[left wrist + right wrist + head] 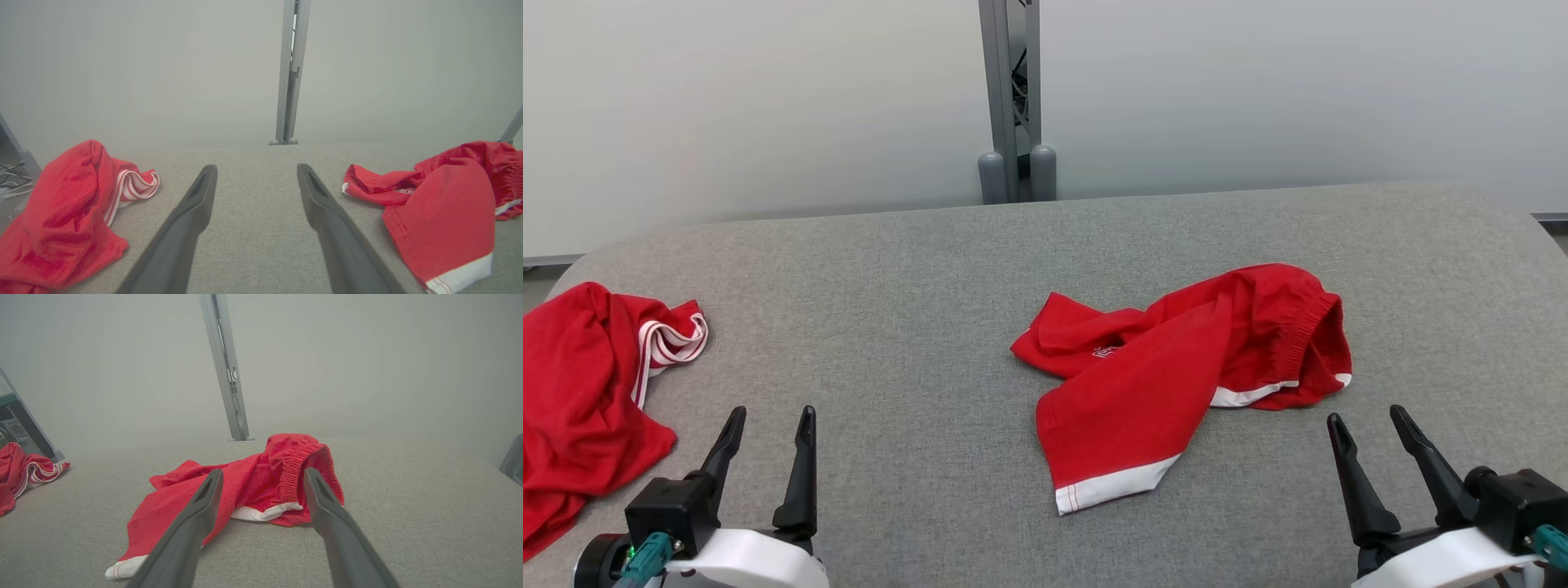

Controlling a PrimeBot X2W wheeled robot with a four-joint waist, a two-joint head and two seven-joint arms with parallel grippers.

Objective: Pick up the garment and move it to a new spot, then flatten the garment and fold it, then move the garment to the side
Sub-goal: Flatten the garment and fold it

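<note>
Left hand (773, 412), spread, beside half-cropped red garment (580, 392)

Head view looks down; hazy wrist views skim low toward the wall (122, 61), probably sharing shorts (441, 204).

A grey woven-fabric surface (915, 261) with rounded far corners spans the scene from left to right. Behind it stand plain, pale wall panels (727, 106), softly and evenly lit. Between them, at the far centre, a grey metal post (1010, 82) rises with two short grey cylinders (992, 177) at its base. In the left wrist view, loose cables (12, 175) lie beyond the surface's left edge.
</note>
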